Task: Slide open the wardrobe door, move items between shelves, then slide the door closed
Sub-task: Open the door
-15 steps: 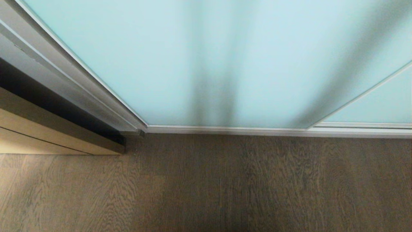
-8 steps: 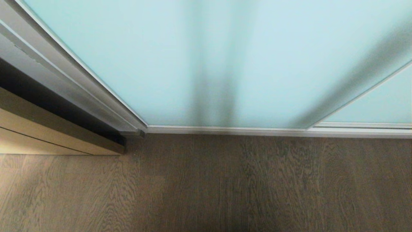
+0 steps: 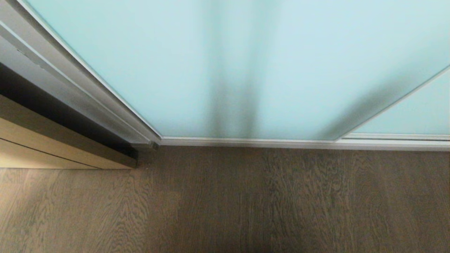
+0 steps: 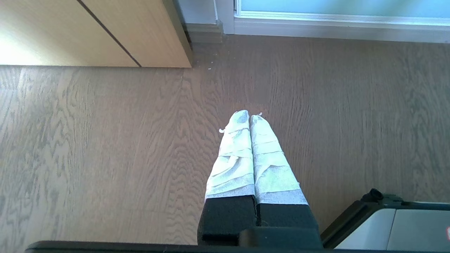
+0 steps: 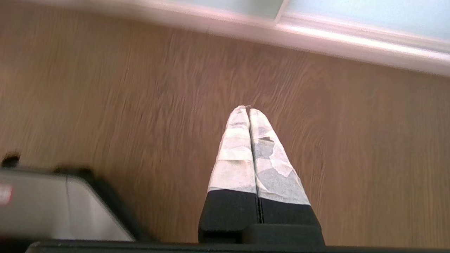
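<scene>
Above the wood floor (image 4: 105, 140), left gripper (image 4: 249, 116) and right gripper (image 5: 249, 109) pointing forward, fingers closed, empty.

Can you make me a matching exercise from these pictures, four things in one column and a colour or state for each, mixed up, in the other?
Things:
1. sliding wardrobe door
2. floor
3. left end effector
4. wooden cabinet

Colour or state:
A. shut, holding nothing, above the floor
B. pale tan with a thin dark seam
C. frosted pale aqua glass in a silver frame
D. brown wood grain

Pairs: 1-C, 2-D, 3-A, 4-B
</scene>
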